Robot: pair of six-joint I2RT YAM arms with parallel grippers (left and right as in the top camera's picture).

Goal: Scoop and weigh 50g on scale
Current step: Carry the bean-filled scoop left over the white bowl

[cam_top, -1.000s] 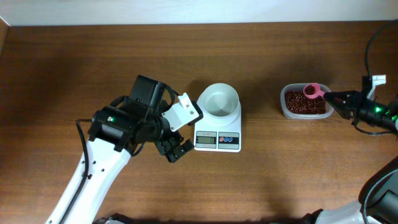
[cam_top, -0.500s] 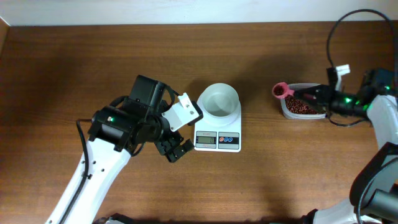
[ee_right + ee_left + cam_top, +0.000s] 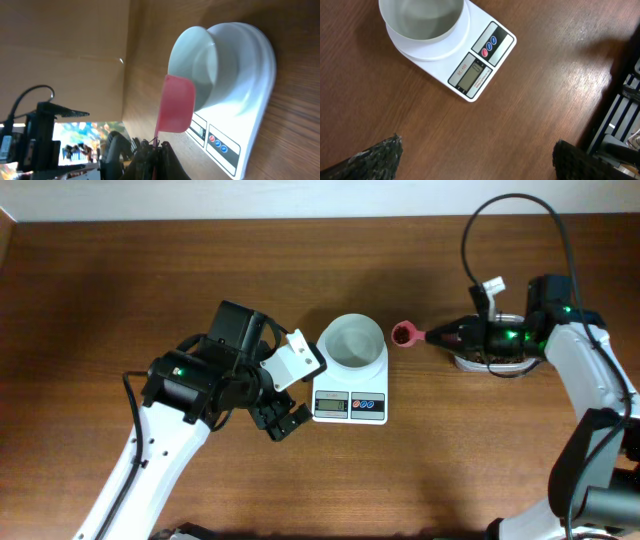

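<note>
The white scale (image 3: 350, 406) with its round white bowl (image 3: 352, 340) stands mid-table. A pink scoop (image 3: 404, 334) hovers just right of the bowl, its handle in my shut right gripper (image 3: 446, 335). The scoop's inside looks dark red; it holds red beans. From the right wrist, the scoop's underside (image 3: 176, 105) hangs in front of the bowl (image 3: 200, 55) and scale (image 3: 240, 135), with the gripper (image 3: 160, 150) shut on the handle. My left gripper (image 3: 282, 420) stands open left of the scale. In the left wrist view its fingertips (image 3: 375, 157) are wide apart over bare wood below the scale (image 3: 475, 65).
A clear tub of red beans (image 3: 492, 360) sits at the right, mostly hidden under my right arm. A black cable (image 3: 520, 200) loops above that arm. The table's back edge meets a pale wall (image 3: 300, 195).
My right arm has swung left, carrying the pink scoop from over the bean tub to just beside the bowl. The left arm has not moved.
</note>
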